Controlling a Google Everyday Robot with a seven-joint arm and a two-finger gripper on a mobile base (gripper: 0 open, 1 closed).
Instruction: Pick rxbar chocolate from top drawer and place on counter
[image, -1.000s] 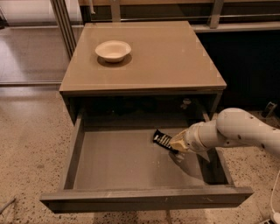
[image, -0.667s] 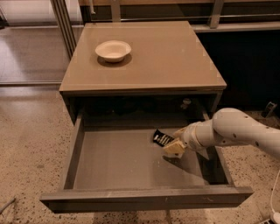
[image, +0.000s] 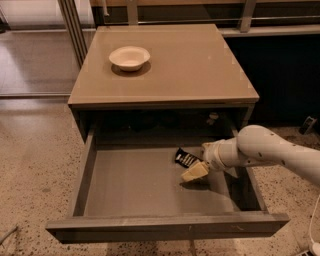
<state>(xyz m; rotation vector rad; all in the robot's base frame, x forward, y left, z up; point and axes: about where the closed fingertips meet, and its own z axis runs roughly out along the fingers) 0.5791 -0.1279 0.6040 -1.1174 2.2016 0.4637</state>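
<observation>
The gripper (image: 196, 170) sits low inside the open top drawer (image: 130, 182), just beside the chocolate bar (image: 186, 158) lying on the drawer floor. It is open; whether it is touching the bar cannot be told. The counter (image: 195, 65) above carries a white bowl (image: 129, 57)

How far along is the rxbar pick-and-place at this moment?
Done: the top drawer stands pulled open. In hand: the gripper is down inside it, close beside the rxbar chocolate, which lies on the drawer floor. Left: grasping it, lifting it and setting it on the counter.
</observation>
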